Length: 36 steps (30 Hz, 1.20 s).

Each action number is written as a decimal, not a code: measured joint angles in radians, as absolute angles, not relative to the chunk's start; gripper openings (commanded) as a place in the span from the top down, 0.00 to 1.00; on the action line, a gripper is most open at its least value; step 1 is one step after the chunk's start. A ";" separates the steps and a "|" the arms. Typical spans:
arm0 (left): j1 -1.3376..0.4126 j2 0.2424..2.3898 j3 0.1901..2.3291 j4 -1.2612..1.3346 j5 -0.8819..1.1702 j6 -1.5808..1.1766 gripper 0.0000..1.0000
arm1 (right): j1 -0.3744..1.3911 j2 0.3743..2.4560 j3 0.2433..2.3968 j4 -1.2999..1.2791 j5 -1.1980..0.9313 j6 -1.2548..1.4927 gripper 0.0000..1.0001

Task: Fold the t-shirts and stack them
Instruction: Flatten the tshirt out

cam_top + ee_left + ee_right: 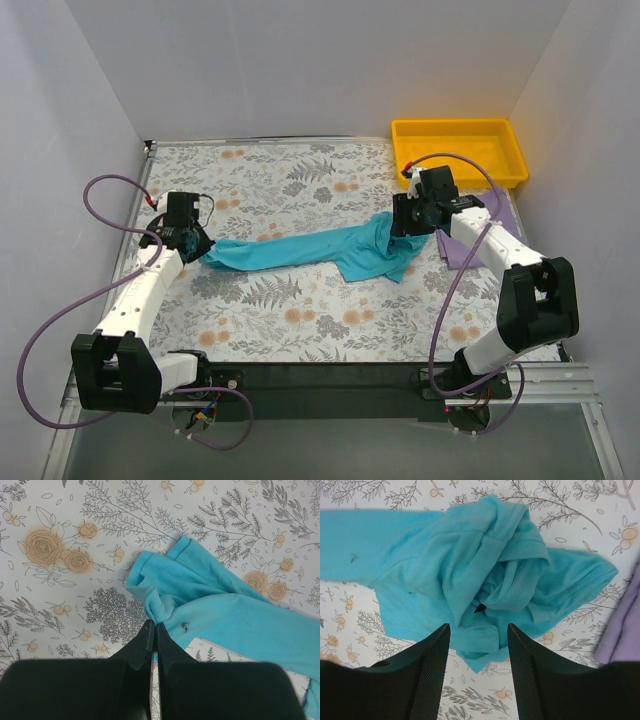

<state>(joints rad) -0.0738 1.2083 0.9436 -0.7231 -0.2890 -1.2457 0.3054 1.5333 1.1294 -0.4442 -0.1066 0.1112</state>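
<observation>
T-shirt of teal cloth (320,250) lies as a long band across mid-frame of the overhead view, bunched at its right end, unfolded. Pale lavender t-shirt (450,250) lies folded flat just right of it, partly under the right arm. Left gripper (152,630), fingers pressed together, pinches the teal shirt's left end. Right gripper (479,630) hangs spread over the bunched end, holding nothing. Yellow plastic tray (460,128) at upper right. Judgement: only the lavender shirt folded, no stack; much remains.

Left hand (153,628) pinches teal t-shirt (220,612) — cloth bunched.
</observation>
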 measured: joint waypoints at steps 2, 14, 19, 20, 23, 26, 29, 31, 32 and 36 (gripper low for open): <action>-0.074 1.208 0.939 -0.723 -0.282 -1.246 1.00 | 0.286 1.533 1.094 -0.417 -0.138 0.129 0.52; -0.074 1.181 0.926 -0.718 -0.264 -1.247 1.00 | 0.279 1.540 0.887 -0.207 -0.270 0.171 0.53; -0.074 1.178 0.926 -0.718 -0.259 -1.247 1.00 | 0.279 1.561 0.860 -0.136 -0.306 0.149 0.54; -0.074 1.178 0.926 -0.718 -0.257 -1.247 1.00 | 0.279 1.562 0.850 -0.119 -0.312 0.142 0.54; -0.074 1.174 0.926 -0.718 -0.252 -1.247 1.00 | 0.279 1.566 0.824 -0.084 -0.326 0.112 0.54; -0.074 1.171 0.926 -0.718 -0.248 -1.247 1.00 | 0.279 1.593 0.819 -0.063 -0.342 0.077 0.55; -0.074 1.168 0.925 -0.719 -0.245 -1.247 1.00 | 0.279 1.614 0.818 -0.041 -0.336 0.049 0.55; -0.074 1.166 0.925 -0.719 -0.243 -1.248 1.00 | 0.279 1.611 0.812 -0.030 -0.312 0.039 0.55; -0.074 1.164 0.925 -0.719 -0.243 -1.249 1.00 | 0.279 1.607 0.804 -0.022 -0.288 0.033 0.55; -0.074 1.156 0.925 -0.719 -0.243 -1.249 1.00 | 0.279 1.564 0.768 -0.019 -0.197 0.022 0.55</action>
